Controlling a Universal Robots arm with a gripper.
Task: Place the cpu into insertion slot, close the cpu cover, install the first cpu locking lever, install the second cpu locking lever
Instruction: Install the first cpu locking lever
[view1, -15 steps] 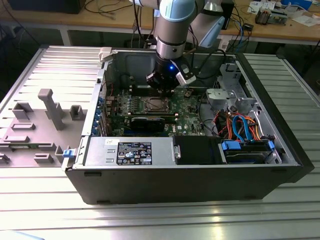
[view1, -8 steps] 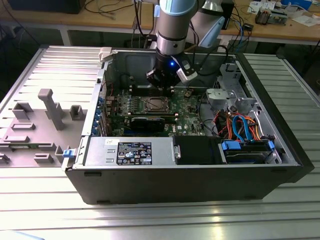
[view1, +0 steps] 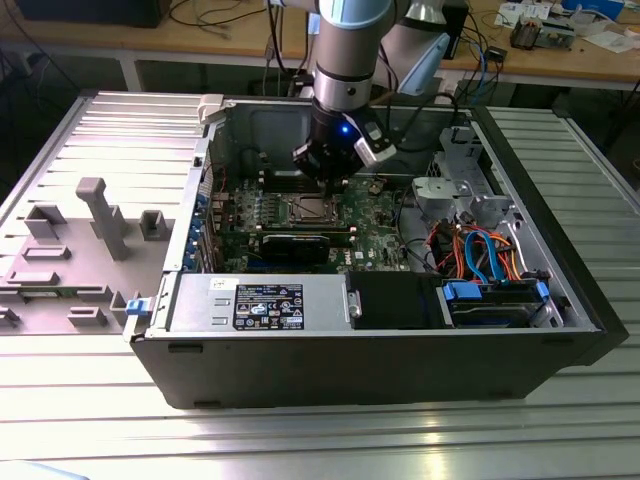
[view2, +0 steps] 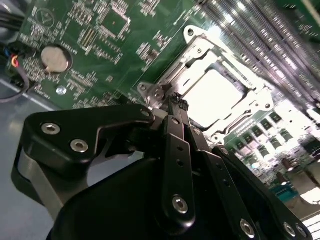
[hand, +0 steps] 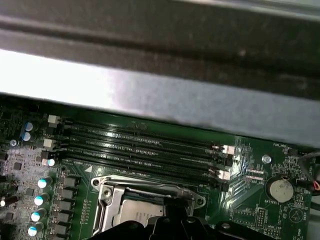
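Right now the robot's black hand (view2: 176, 102) hangs just above the motherboard (view2: 107, 37) inside an open computer case (view1: 560, 300), which lies on its side on a ribbed metal table (view1: 320, 440). In the second wrist view its fingers (view2: 175, 125) are drawn together to a narrow point with nothing between them, and the tip sits at the edge of the insertion slot (view2: 217, 92), close to one corner screw of its silver frame. Whether the tip touches the frame cannot be told.

The cpu (view2: 212, 92) already lies flat in the slot, its silvery top glaring under the light. The cpu cover (view2: 192, 62) appears to lie down over it, framing the chip through its cut-out window, though I cannot tell if any locking lever is latched. Judging by the closed, pointed fingers at the frame's edge, the hand seems set to push or hook a small part rather than to carry anything.

Beyond the slot, in the first wrist view, the long narrow memory slots (hand: 145, 147) run beside it, and a round coin battery (hand: 279, 188) sits farther off. In the exterior view, the arm (view1: 345, 60) comes straight down into the case.
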